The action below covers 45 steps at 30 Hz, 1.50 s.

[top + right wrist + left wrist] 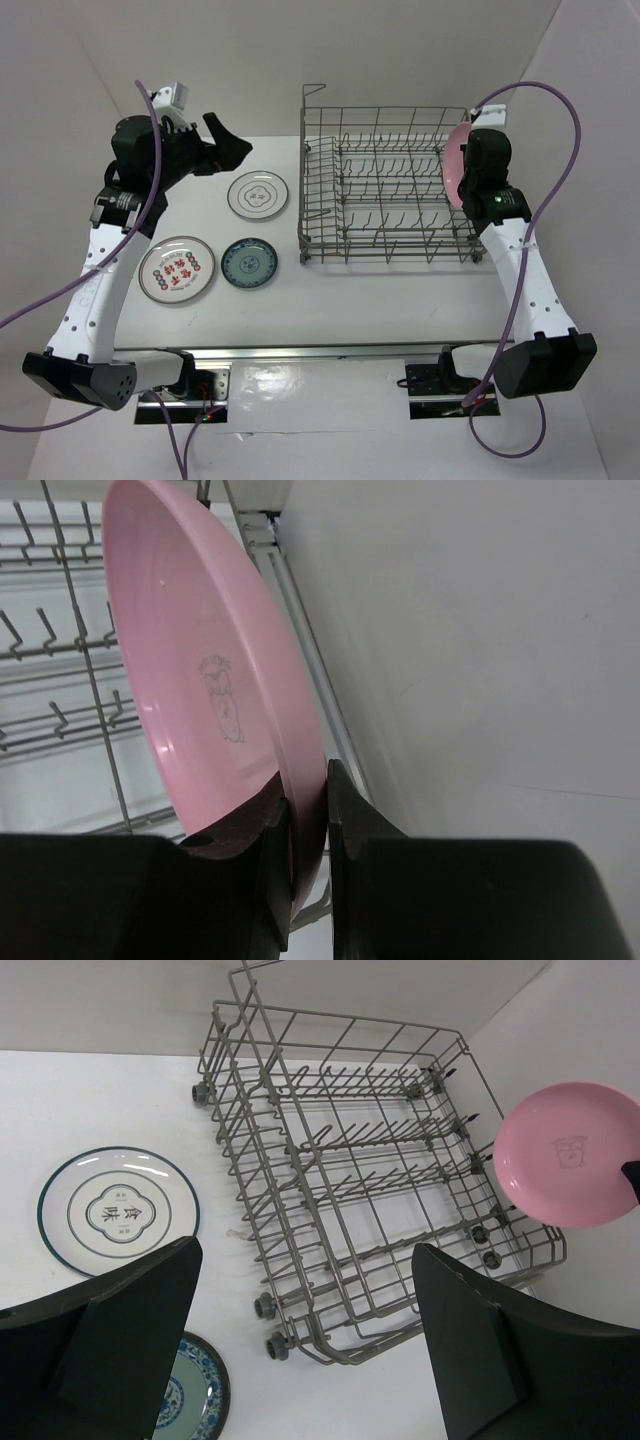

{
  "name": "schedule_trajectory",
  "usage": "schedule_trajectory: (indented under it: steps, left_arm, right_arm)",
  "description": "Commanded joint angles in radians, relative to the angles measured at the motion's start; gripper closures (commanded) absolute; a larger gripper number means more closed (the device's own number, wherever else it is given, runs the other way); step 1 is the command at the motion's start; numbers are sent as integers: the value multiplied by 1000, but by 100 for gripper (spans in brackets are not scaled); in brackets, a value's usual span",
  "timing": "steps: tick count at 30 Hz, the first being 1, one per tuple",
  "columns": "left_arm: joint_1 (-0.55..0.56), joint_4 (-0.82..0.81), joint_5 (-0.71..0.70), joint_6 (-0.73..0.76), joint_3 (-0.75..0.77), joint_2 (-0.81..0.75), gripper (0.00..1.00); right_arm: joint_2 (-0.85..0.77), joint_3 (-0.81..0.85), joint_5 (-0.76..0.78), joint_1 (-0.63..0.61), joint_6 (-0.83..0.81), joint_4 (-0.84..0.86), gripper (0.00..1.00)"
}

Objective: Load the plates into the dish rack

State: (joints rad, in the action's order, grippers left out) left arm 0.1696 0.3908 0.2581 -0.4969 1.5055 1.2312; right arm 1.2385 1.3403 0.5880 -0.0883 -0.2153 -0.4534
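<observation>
The grey wire dish rack [385, 243] [300, 1150] stands at the back right of the table and holds no plates. My right gripper [307, 815] is shut on the upper rim of the pink plate [200, 660] [455, 165] [565, 1155], held on edge just above the rack's right end. Three plates lie flat left of the rack: the white one with a dark rim [259, 194] [118, 1211], the red-patterned one [176, 269] and the small teal one [250, 263] [190, 1395]. My left gripper [228, 150] [305, 1250] hangs open and empty above the table's back left.
White walls close in the table behind and on both sides; the right wall [480, 630] is close to the pink plate. Purple cables [560, 110] loop off both arms. The arm bases [180, 375] sit along the near edge.
</observation>
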Motion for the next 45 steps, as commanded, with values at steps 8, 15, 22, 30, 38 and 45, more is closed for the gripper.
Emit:
schedule_trajectory:
  steps: [8,15,22,30,38,45]
  left_arm:
    - [-24,-66,47,9,-7,5,0]
    - [-24,-66,58,9,-7,14,0]
    - [-24,-75,58,9,-16,14,0]
    - [-24,-75,67,9,-25,14,0]
    - [-24,-93,76,9,-44,24,0]
    - [-24,-104,86,9,-53,24,0]
  right_arm:
    - [39,10,61,28,-91,182,100]
    - [39,-61,95,28,-101,234,100]
    - [67,-81,107,28,-88,259,100]
    - [99,-112,105,48,-79,289,100]
    - [90,-156,82,48,-88,308,100]
    - [99,-185,73,48,-70,317,100]
